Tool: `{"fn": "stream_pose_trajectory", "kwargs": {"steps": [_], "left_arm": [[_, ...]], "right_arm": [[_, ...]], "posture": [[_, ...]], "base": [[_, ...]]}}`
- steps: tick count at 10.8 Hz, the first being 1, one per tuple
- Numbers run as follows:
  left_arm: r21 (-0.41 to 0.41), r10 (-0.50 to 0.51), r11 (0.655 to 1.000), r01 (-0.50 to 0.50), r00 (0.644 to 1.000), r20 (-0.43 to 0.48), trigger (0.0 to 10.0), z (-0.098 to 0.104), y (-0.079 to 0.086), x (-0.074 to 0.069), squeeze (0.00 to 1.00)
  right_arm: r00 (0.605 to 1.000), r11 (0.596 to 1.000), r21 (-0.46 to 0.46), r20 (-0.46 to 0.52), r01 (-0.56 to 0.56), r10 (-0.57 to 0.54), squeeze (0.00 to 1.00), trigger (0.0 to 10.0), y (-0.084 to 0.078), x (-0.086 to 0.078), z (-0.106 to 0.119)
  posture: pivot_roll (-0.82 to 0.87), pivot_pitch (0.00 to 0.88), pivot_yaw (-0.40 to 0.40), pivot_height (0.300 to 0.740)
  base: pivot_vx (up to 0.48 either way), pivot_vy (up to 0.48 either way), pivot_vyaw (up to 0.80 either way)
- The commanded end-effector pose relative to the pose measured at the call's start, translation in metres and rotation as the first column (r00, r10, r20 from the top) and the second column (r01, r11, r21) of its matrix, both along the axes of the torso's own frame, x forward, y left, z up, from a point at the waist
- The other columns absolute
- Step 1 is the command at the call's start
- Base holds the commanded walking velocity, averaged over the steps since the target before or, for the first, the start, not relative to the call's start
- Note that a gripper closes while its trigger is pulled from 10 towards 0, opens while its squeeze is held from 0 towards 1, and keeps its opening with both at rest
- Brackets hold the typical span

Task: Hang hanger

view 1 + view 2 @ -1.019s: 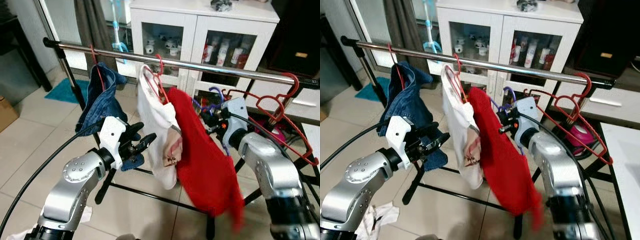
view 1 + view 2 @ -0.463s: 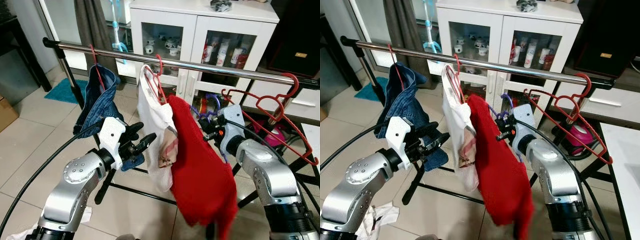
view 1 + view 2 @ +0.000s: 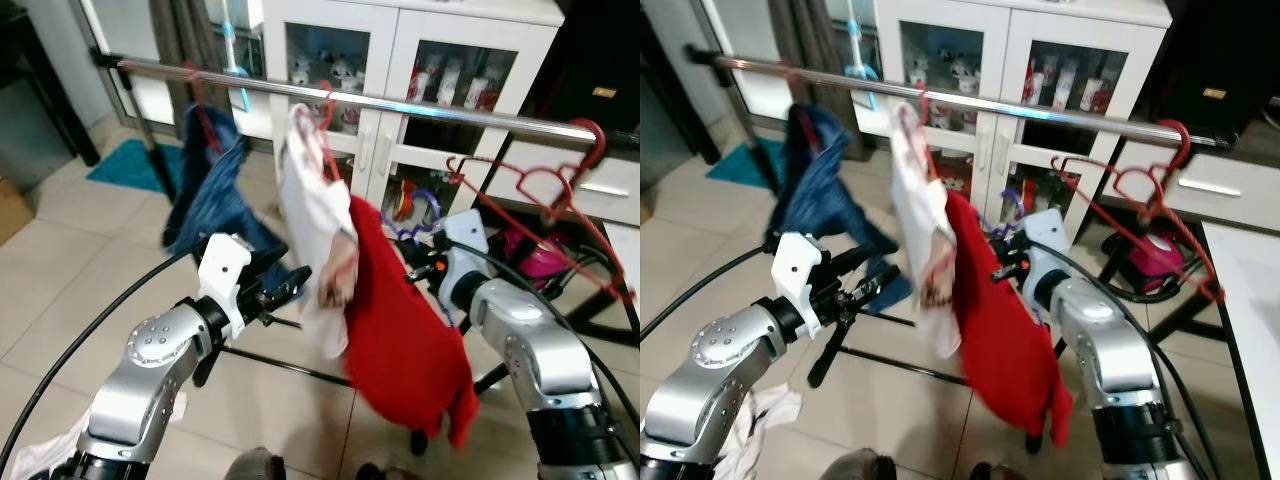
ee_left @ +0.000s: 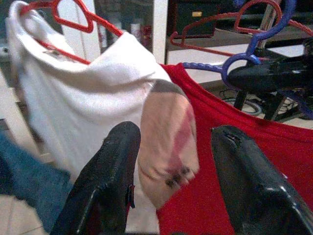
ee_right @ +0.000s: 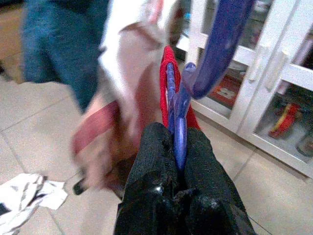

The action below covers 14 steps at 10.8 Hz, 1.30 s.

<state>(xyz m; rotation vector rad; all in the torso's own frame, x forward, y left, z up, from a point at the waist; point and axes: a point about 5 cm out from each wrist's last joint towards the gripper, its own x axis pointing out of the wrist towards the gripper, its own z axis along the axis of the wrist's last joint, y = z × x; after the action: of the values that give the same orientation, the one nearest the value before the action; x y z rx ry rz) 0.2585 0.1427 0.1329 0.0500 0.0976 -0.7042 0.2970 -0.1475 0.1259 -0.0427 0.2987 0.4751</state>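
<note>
My left gripper [image 4: 168, 186]: fingers spread, just short of the white printed shirt [image 3: 318, 215] hanging on the shiny metal rail [image 3: 450, 110]. My right gripper [image 5: 177, 147]: fingers pinch the purple plastic hanger [image 5: 195, 73] carrying the red garment [image 3: 405, 335], below the rail.

White glass-door cabinet [image 3: 420, 60] behind; beige tiled floor [image 3: 60, 270].
</note>
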Motion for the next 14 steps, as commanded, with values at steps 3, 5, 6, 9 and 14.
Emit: {"fn": "stream_pose_trajectory", "kwargs": {"steps": [3,5,6,9,14], "left_arm": [[0.006,0.000,1.000,0.000,1.000,0.011,10.0,0.001,-0.002,0.000,0.00],[0.064,0.053,0.997,-0.052,0.999,-0.008,10.0,-0.007,-0.001,0.011,0.00],[0.064,0.085,0.994,-0.084,0.996,-0.015,10.0,-0.009,0.000,0.017,0.04],[0.003,0.188,0.982,-0.189,0.981,0.051,10.0,0.003,-0.007,0.042,0.00],[-0.075,0.253,0.965,-0.251,0.967,0.020,0.3,0.003,-0.006,0.052,0.00]], "right_arm": [[0.999,0.999,-0.003,0.037,-0.033,0.033,0.00,0.0,0.005,-0.001,0.011],[0.993,0.993,0.044,0.039,-0.113,0.111,0.00,0.0,0.019,-0.002,0.017],[0.988,0.987,0.065,0.043,-0.149,0.147,0.00,0.0,0.024,-0.002,0.019],[0.935,0.924,0.144,0.077,-0.353,0.345,0.00,0.0,0.047,-0.012,0.032],[0.873,0.855,0.179,0.114,-0.487,0.473,0.00,0.0,0.057,-0.027,0.041]], "posture": [[-0.03,0.000,-0.020,0.740],[-0.02,0.000,-0.034,0.740],[-0.02,0.000,-0.043,0.740],[-0.02,0.000,-0.057,0.740],[-0.04,0.000,-0.036,0.740]], "base": [[-0.258,0.000,0.00],[0.000,0.000,0.00],[0.000,0.000,0.00],[0.000,0.000,0.00],[0.000,0.000,0.00]]}}
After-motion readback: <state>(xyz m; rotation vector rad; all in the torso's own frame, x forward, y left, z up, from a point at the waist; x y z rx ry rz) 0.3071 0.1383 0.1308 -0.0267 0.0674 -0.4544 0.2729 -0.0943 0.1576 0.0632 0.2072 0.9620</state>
